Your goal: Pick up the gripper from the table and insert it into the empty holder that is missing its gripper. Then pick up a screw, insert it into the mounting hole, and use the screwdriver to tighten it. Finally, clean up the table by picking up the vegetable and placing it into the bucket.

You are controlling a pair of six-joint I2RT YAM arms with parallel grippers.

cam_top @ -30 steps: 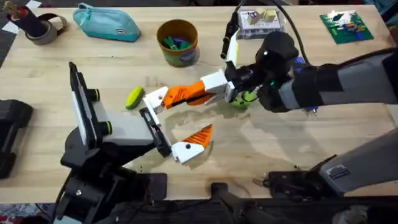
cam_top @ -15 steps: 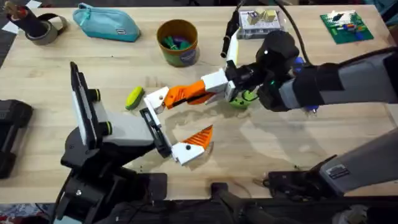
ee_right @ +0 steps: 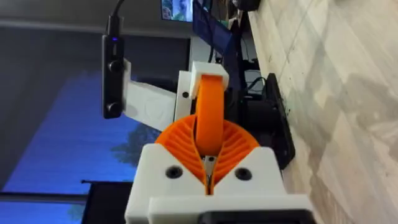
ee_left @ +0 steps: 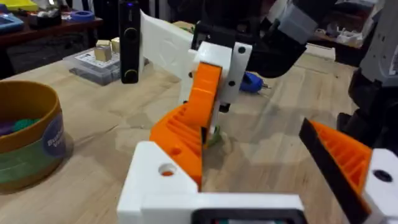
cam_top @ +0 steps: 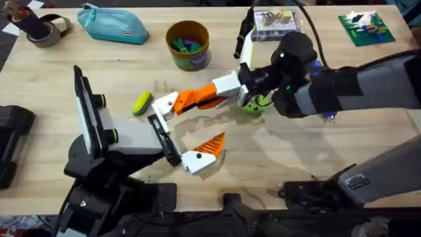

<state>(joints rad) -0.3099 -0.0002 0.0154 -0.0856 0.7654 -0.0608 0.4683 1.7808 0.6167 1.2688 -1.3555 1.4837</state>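
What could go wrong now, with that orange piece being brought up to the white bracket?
The right claw is clamped on the long smooth orange plastic finger, whose end meets the small white plastic holder; a slight tilt might jam it. The little yellow-green toy corn lies on the table well below that holder, out of the way.

We saw a pale wood-grain desk (cam_top: 342,151). The gripper (cam_top: 209,96) was smooth orange with a white base; the holder (cam_top: 164,103) was white. The vegetable (cam_top: 141,103) was yellow edged with green. The bucket (cam_top: 188,45) was ochre-yellow with a darker printed band, holding green and purple bits. A zip pouch (cam_top: 113,24) was teal, and a ribbed finger (cam_top: 212,143) was orange on white.
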